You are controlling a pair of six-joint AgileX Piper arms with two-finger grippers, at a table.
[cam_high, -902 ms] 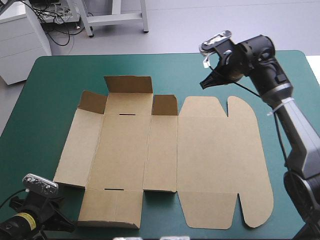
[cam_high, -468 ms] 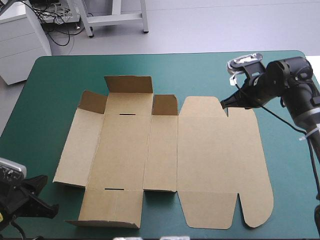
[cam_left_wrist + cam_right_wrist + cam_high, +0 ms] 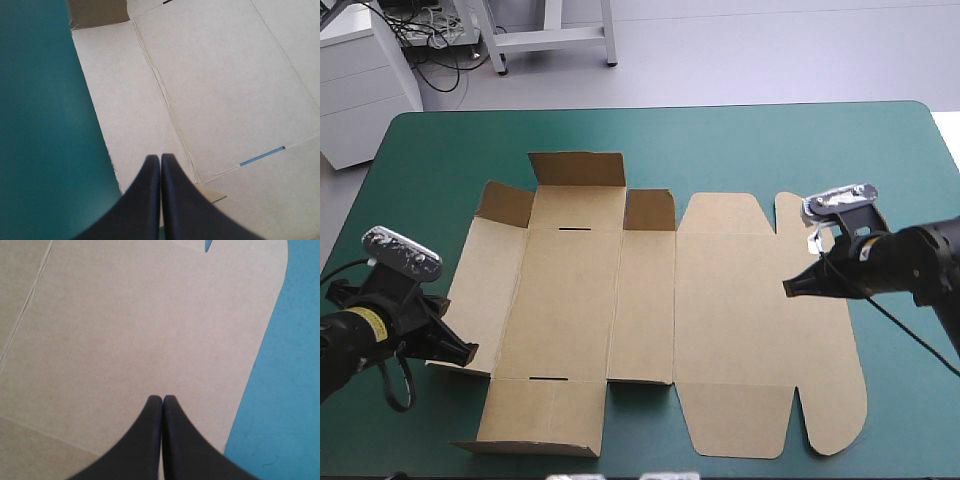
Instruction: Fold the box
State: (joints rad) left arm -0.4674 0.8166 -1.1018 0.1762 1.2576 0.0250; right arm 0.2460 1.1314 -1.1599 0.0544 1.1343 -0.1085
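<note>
Mostly flat, the box (image 3: 620, 300) lies spread across the middle of the table's teal-green cover (image 3: 770, 150). It is a cut sheet of matte brown board, scored by straight creases into long rectangular panels. Along its far edge three flaps (image 3: 577, 170) stand raised, their inner faces in shadow. A thin dark slot (image 3: 575, 230) is cut at the crease below the middle one, and a second slot (image 3: 548, 379) sits at the crease toward the near edge. On the right the wide lid panel (image 3: 750, 320) lies flat, with rounded ears at its far and near corners and narrow notches beside them. The left gripper (image 3: 468, 352) is clenched on nothing, its black fingers meeting in one pointed arch at the near left corner of the box, where board meets cover. The right gripper (image 3: 790, 288), likewise pressed together and holding nothing, hovers over the lid panel near its curved right edge. The right tip does not touch the board; whether the left one does cannot be told.
</note>
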